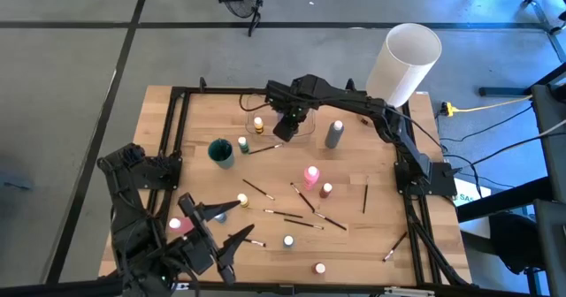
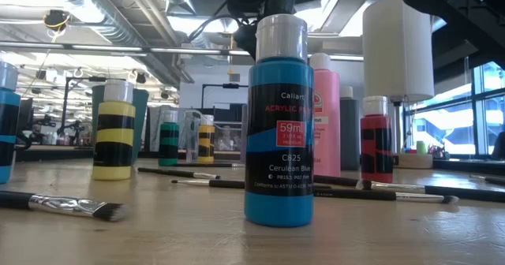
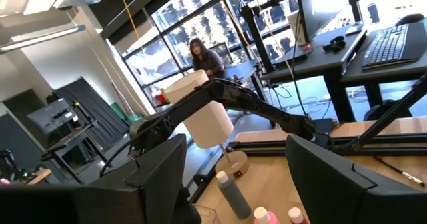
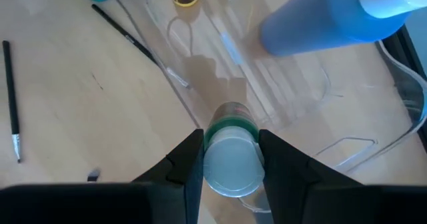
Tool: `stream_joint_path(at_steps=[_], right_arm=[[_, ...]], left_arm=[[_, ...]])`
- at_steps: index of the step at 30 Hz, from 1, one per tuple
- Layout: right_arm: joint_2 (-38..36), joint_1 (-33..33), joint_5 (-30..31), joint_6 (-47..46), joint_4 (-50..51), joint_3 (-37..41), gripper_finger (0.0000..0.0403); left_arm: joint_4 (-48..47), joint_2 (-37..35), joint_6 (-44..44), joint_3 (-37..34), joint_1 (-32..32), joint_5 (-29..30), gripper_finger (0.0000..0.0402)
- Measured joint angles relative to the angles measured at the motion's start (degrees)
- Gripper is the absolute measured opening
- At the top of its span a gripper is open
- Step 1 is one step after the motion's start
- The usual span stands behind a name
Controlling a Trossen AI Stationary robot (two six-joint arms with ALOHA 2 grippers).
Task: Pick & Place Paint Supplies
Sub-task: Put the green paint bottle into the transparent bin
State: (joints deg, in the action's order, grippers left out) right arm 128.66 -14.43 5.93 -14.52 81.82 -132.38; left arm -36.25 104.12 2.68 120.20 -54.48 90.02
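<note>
While left hand [image 1: 221,224] hangs released, right hand [image 4: 230,159] grasps one green bottle [image 4: 231,154]; two pink bottles [image 1: 311,174] visible.

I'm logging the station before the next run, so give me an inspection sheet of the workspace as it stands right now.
Surface: wooden table inside a black frame, no spills seen.
Job's things: paint bottles scattered, among them a grey bottle, a pink bottle and a blue bottle; paintbrushes lie loose mid-table.
Clutter: white cylinder lamp at the far right corner; a clear container under the right arm.
Grippers: right claw shut on a green-banded bottle over the far side; left claw open at the near left.
Cables: yellow cable on the floor to the right.
Surroundings: a person at desks behind.
</note>
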Motion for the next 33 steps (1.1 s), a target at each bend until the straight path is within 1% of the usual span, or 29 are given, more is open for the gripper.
stream_joint_path(at_steps=[7,15,20,27,33], right_arm=[[0.0,0.05,0.0,0.58,-2.51,0.49,0.0122],[0.21,0.19,-0.78,1.77,-8.48,7.78,0.0122],[0.24,0.17,-1.03,2.14,-11.56,10.48,0.0122],[0.24,0.14,-1.52,2.16,-12.13,10.69,0.0122],[0.24,0.59,-2.82,2.92,-15.36,10.69,0.0122]], left_arm=[[-0.02,0.0,0.0,0.0,0.19,-0.01,0.0253],[-0.02,0.0,0.0,0.0,0.19,0.0,0.0253],[-0.02,0.0,0.02,0.0,0.19,0.0,0.0253],[-1.85,0.0,0.04,0.0,0.19,0.0,0.0253],[-2.58,0.0,-0.41,0.0,0.19,-0.02,0.0253]])
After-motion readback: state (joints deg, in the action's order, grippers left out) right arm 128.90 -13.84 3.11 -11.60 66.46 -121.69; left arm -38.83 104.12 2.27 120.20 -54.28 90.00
